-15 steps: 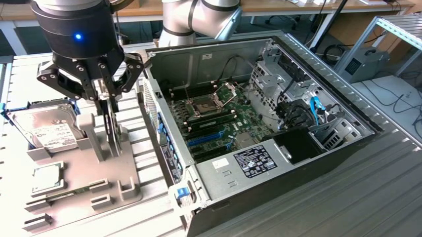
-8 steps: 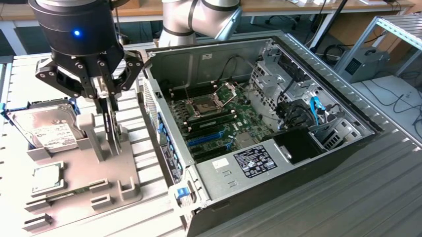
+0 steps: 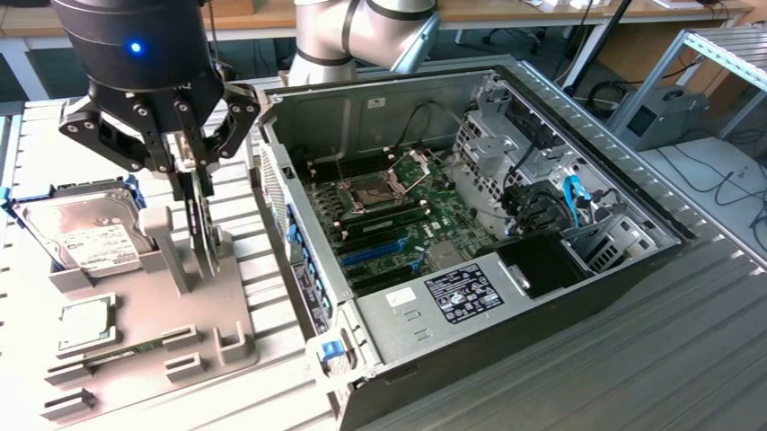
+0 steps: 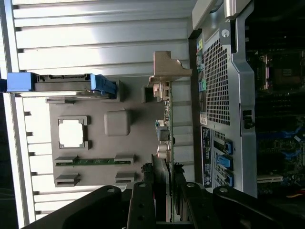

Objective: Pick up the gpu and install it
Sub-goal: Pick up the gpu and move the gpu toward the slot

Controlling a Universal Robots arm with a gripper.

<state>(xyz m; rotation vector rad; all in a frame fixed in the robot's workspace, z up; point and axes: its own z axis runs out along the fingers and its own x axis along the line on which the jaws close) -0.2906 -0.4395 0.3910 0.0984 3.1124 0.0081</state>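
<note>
Gpu (image 3: 207,235) hangs on edge above the grey holder (image 3: 144,314) on the worktop (image 3: 273,287), with the claw (image 3: 192,184) clamped on its upper edge. Pick-up looks to be in hand, with nothing installed yet. It is already free of the holder, and the open computer case (image 3: 480,224) sits just beside.

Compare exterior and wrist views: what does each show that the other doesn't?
Exterior view adds: the black box and light-blue cables inside the open computer case, and the white label on the silver hard drive. Wrist view adds: the top edge of the thin black gpu card, seen from above. Both: the tool closed on that card over the grey parts tray, the hard drive's blue carrier, the square silver processor chip.
</note>
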